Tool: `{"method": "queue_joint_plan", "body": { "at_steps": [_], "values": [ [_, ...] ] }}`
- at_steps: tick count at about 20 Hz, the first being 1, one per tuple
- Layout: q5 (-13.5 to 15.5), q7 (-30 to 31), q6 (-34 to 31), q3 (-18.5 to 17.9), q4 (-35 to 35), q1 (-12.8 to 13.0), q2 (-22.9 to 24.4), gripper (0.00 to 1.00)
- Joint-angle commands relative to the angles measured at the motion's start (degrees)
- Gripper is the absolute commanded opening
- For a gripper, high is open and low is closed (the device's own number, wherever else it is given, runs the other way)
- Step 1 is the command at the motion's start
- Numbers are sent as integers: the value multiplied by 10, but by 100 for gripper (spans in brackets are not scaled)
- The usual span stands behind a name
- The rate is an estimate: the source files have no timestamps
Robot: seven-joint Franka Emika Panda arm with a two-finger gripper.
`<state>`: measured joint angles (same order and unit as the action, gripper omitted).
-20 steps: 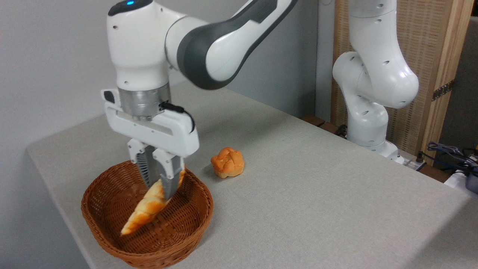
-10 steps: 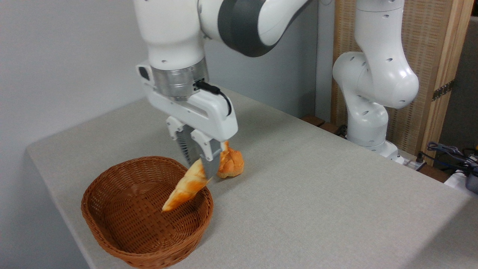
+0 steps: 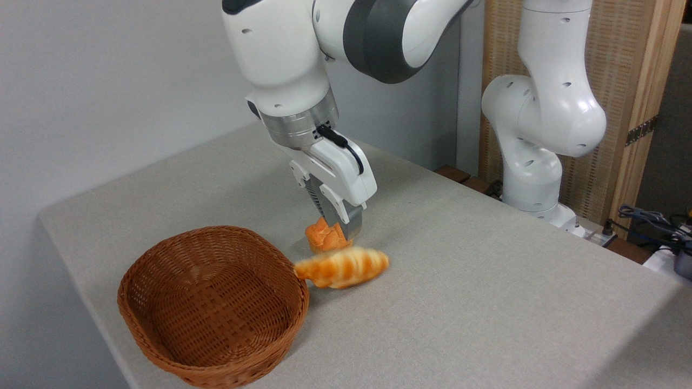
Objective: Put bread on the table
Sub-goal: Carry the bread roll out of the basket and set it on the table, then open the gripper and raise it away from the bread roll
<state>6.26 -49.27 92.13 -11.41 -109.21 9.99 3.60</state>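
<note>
Bread (image 3: 343,267) is beside the basket (image 3: 213,305); hand (image 3: 339,229) above, grip unclear: lift straight up, clear of the bun (image 3: 319,237)

The table (image 3: 486,302) is a large light grey top with a matte, finely speckled surface and a rounded corner at the left. A brown wicker basket (image 3: 213,308) stands near its front left edge, with nothing visible inside. Just right of the basket's rim is the bread (image 3: 343,267), a long pastry with pale and golden-brown ridges, lengthwise across the view; whether it rests fully on the surface cannot be told. Just behind it a small round orange bun (image 3: 320,239) sits on the table.
</note>
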Motion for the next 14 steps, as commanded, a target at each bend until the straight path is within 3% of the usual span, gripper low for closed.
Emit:
{"method": "queue_joint_plan", "body": {
  "at_steps": [1,8,14],
  "values": [
    [7,-9,-9,-4,-14,6,11,100],
    [4,-10,9,-5,-5,3,12,100],
    [1,-6,102,-5,12,3,12,100]
  ]
}}
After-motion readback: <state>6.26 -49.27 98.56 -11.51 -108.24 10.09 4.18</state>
